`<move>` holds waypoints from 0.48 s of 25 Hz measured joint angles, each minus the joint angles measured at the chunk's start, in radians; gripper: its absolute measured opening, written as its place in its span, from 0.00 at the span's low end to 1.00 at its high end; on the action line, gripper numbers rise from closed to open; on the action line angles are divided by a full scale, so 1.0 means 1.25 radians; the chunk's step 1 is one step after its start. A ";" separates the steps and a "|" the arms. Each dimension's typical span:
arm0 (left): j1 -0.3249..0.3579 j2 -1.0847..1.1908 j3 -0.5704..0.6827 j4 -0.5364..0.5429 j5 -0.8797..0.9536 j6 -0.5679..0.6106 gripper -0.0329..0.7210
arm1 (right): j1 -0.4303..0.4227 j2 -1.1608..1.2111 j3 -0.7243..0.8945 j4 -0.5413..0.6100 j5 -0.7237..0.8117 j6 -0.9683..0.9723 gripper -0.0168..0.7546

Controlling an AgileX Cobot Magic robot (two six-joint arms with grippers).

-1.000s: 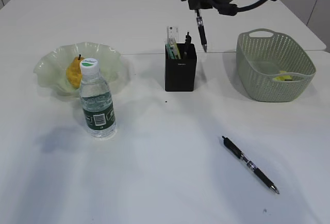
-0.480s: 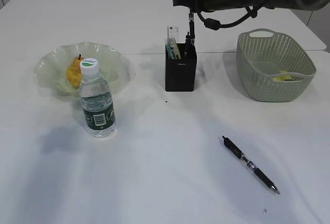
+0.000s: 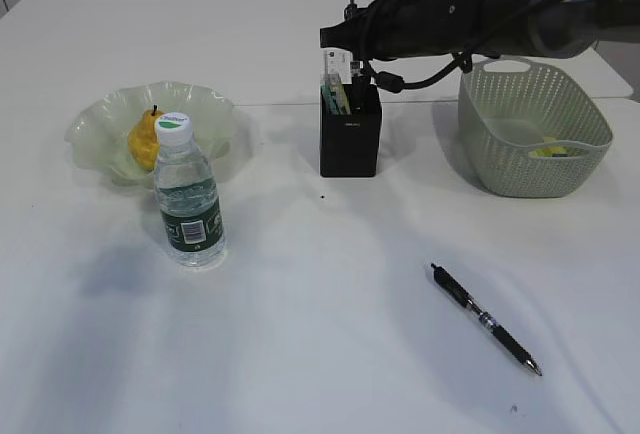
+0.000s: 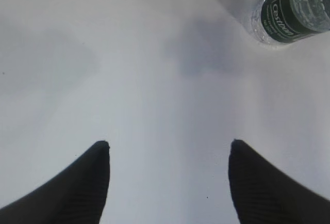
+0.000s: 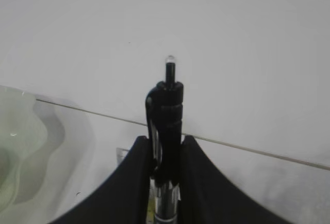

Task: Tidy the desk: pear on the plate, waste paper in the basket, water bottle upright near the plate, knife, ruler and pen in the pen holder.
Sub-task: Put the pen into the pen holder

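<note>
My right gripper (image 3: 350, 36) reaches in from the right and hangs over the black pen holder (image 3: 350, 139). It is shut on a black pen (image 5: 166, 105) held upright, and the pen's lower end (image 3: 363, 74) dips into the holder. The clear ruler (image 3: 333, 66) stands in the holder next to a green-edged item; I cannot make out the knife. A second black pen (image 3: 487, 320) lies on the desk (image 3: 300, 334) at the front right. The pear (image 3: 145, 139) rests on the ruffled plate (image 3: 215, 114). The water bottle (image 3: 188, 194) stands upright before it. My left gripper (image 4: 167, 144) hovers open above bare desk, with the bottle (image 4: 294, 7) up and to its right.
The sage-green basket (image 3: 535, 104) stands at the right with yellow waste paper (image 3: 548, 151) inside. A seam between two tabletops runs behind the holder. The plate's rim (image 5: 15, 146) shows at the lower left of the right wrist view.
My right arm has swung left and lower, carrying the pen from beside the holder to over it. The pen's lower end now sits in the holder. The left gripper has stayed still.
</note>
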 joint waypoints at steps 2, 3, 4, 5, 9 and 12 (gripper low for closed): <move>0.000 0.000 0.000 0.000 0.000 0.000 0.72 | 0.010 0.005 0.000 0.000 0.000 0.000 0.18; 0.000 0.002 0.000 0.000 0.000 0.000 0.72 | 0.013 0.007 0.000 0.000 0.000 0.000 0.18; 0.000 0.002 0.000 0.000 0.000 0.000 0.72 | 0.015 0.009 0.000 0.000 0.000 0.000 0.18; 0.000 0.002 0.000 0.000 0.000 0.000 0.72 | 0.015 0.011 0.000 0.000 0.000 0.000 0.18; 0.000 0.002 0.000 0.000 0.000 0.000 0.72 | 0.018 0.014 0.000 0.000 0.003 0.000 0.20; 0.000 0.002 0.000 0.000 0.000 0.000 0.72 | 0.018 0.014 0.000 0.000 0.008 0.000 0.26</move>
